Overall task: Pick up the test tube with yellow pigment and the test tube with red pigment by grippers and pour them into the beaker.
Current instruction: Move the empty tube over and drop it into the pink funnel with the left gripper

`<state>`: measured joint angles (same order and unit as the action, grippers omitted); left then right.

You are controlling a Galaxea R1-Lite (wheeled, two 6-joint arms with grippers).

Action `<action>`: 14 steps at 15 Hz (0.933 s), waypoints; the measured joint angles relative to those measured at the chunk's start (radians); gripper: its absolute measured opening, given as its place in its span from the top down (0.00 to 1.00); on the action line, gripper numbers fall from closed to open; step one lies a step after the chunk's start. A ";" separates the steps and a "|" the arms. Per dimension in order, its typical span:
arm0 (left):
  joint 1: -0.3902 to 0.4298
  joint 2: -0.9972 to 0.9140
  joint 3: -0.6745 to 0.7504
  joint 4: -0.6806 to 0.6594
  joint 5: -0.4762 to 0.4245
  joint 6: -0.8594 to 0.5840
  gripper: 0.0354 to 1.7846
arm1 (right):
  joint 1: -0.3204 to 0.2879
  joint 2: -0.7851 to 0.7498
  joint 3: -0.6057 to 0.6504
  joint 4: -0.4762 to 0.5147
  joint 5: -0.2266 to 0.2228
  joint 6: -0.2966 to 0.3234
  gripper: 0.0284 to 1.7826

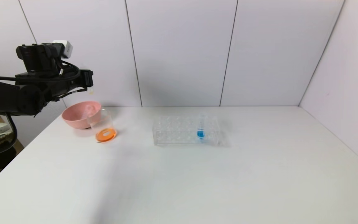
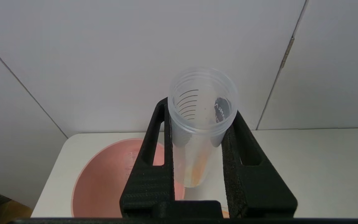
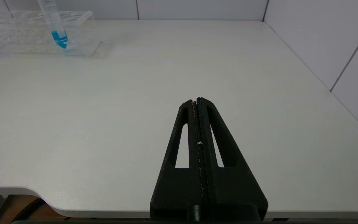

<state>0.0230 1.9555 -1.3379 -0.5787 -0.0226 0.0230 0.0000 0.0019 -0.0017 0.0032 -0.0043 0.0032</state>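
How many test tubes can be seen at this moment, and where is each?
2. One test tube, nearly empty with orange traces, is clamped in the left gripper above the pink bowl. The blue-liquid tube stands in the rack. Others may be hidden.

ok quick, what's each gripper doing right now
left gripper: shut on a clear test tube, above the pink bowl.
right gripper: shut, empty, low over the table.

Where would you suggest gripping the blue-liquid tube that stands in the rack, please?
Probably by the bare upper part of the blue-liquid tube, above the rack, coming from the near side: it stands nearly upright, and the rack shields its lower end.
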 joint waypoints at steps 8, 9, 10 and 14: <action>0.037 0.056 0.048 -0.029 0.001 -0.013 0.76 | 0.000 0.000 0.000 0.000 0.000 0.000 0.95; 0.040 0.061 0.049 -0.030 0.001 -0.012 0.76 | 0.000 0.000 0.000 0.000 0.000 0.000 0.95; 0.045 0.069 0.049 -0.030 0.001 -0.010 0.76 | 0.000 0.000 0.000 0.000 0.000 0.000 0.95; 0.066 0.097 0.043 -0.060 0.005 -0.005 0.76 | 0.000 0.000 0.000 0.000 0.000 0.000 0.95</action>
<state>0.0889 2.0521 -1.2945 -0.6383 -0.0177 0.0181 0.0000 0.0019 -0.0017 0.0032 -0.0043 0.0032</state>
